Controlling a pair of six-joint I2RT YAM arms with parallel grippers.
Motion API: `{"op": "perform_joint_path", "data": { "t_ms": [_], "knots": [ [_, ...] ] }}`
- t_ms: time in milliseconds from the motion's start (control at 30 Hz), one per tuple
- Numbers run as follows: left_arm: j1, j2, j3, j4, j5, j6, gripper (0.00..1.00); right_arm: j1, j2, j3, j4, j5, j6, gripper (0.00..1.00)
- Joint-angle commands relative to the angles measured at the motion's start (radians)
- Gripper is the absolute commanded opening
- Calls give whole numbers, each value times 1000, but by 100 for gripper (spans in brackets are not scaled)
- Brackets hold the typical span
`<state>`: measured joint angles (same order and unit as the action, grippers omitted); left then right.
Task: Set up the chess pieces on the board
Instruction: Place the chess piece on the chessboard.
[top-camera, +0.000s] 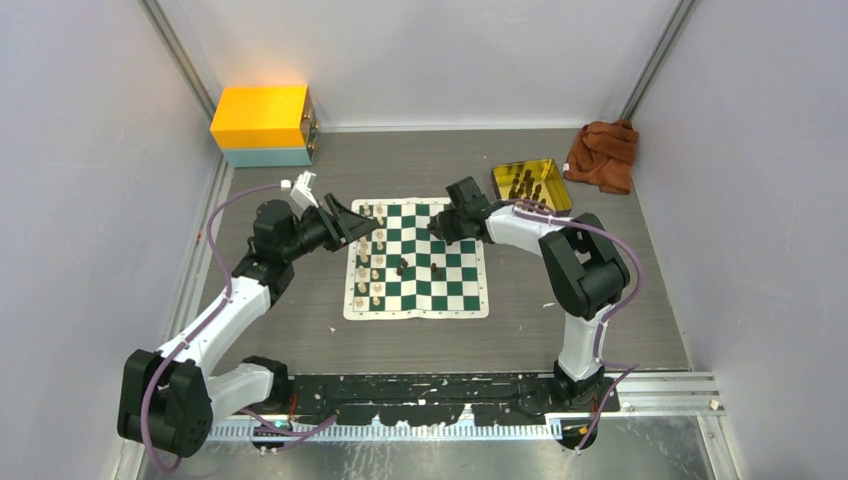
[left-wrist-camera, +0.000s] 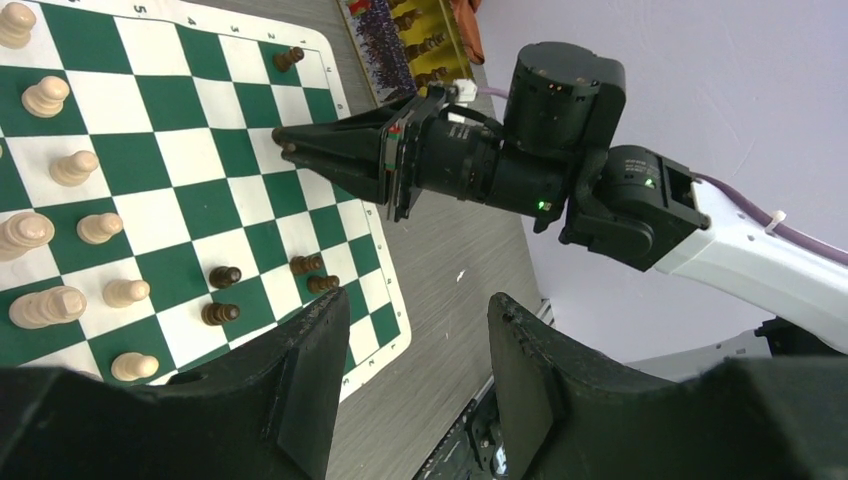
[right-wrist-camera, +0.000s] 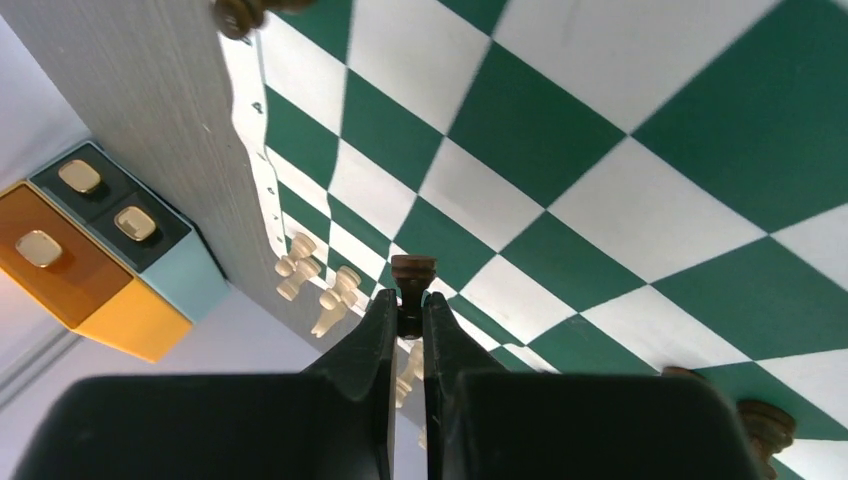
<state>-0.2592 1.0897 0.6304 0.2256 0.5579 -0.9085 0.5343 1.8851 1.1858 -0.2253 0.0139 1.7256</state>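
One dark chess piece (right-wrist-camera: 412, 270) in grip of right tool (right-wrist-camera: 406, 312).

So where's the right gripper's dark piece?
The dark piece sits centre of the right wrist view, pinched in the right gripper, above the board's far-right squares.

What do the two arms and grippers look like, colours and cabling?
Left arm and right arm: white links, black joint housings, purple cable alongside. Left gripper and right gripper: black, two tapered wedge fingers. Green light on the right wrist.
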Motion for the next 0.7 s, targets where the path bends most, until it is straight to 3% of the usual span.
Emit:
{"op": "perform_joint_path", "data": {
  "t_ms": [0, 433, 667],
  "knots": [
    [7, -19, 6, 15, 6, 14, 54, 33, -53, -54, 103, -59, 139, 1],
    [6, -53, 23, -57, 13, 38, 54, 75, -97, -268, 353, -18, 365, 1],
    [6, -46, 23, -55, 11, 38, 54, 65, -98, -320, 438, 4, 398, 6]
  ]
}}
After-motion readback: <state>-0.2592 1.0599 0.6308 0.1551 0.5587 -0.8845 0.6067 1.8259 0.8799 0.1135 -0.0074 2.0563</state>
